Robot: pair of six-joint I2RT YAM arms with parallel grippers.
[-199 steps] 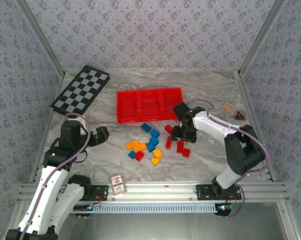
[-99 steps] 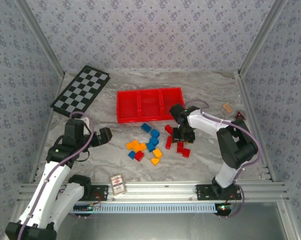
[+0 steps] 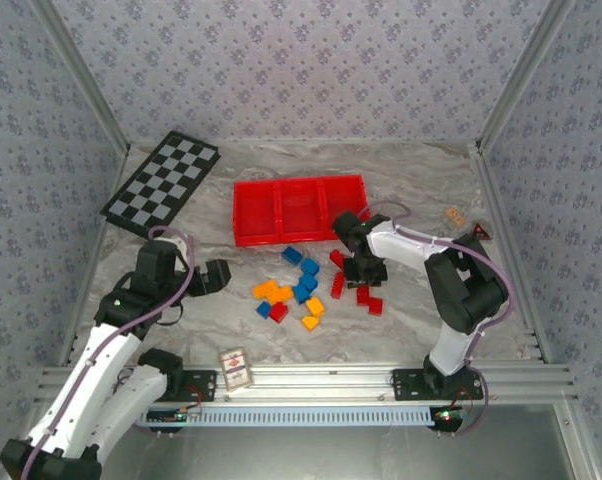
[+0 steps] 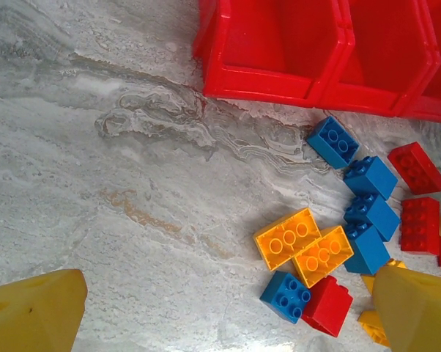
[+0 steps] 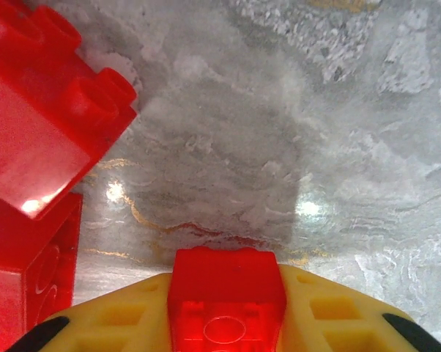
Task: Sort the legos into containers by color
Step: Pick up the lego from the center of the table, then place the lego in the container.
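1. Gripping one red lego (image 5: 226,286) in the right end effector (image 5: 225,320) — pinched between the yellow fingers (image 5: 330,317), low over the worktop (image 5: 279,147).
2. Sitting tight against a cluster: two neighbouring red legos (image 5: 41,139) just to one side of the grip, the upper one tilted. Cannot tell whether either touches the fingers.
3. Keeping the left end effector (image 4: 228,304) wide open with nothing between its fingers, over bare worktop just left of the pile.
4. Seeing the rest of the legos (image 3: 296,290) loose on the worktop just in front of the tray (image 3: 299,181) — blue and orange-yellow mixed in the middle, red bunched on the right by the right end effector. Spotting no lego in the three compartments.
5. Risks from here, as a judgement:
   - Could twist or slip out on the lift, since it is smooth plastic in what looks like a narrow bite.
   - Could drag or flip the tilted neighbour along, given how close it sits.
   - Could clip the tray's near wall if carried over too low, dropping the lego short.
   - Could end up with mixed colours unless one compartment is fixed for red from the first drop.
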